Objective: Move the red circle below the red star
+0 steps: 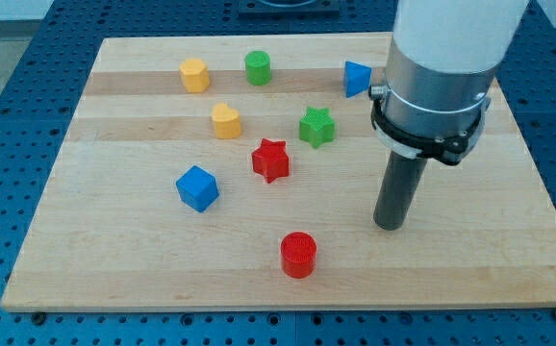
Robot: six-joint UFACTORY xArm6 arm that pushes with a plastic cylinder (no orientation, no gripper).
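Note:
The red circle (298,254) lies near the board's bottom edge, at the middle of the view. The red star (270,160) lies above it and slightly to the left, with a clear gap between them. My tip (389,227) rests on the board to the right of the red circle and a little higher, roughly a block's width or more away from it. It touches no block.
A blue cube (197,187) lies left of the red star. A green star (316,126), a yellow heart (225,121), a yellow hexagon (194,74), a green cylinder (258,67) and a blue triangle (356,78) lie toward the top of the wooden board (114,259).

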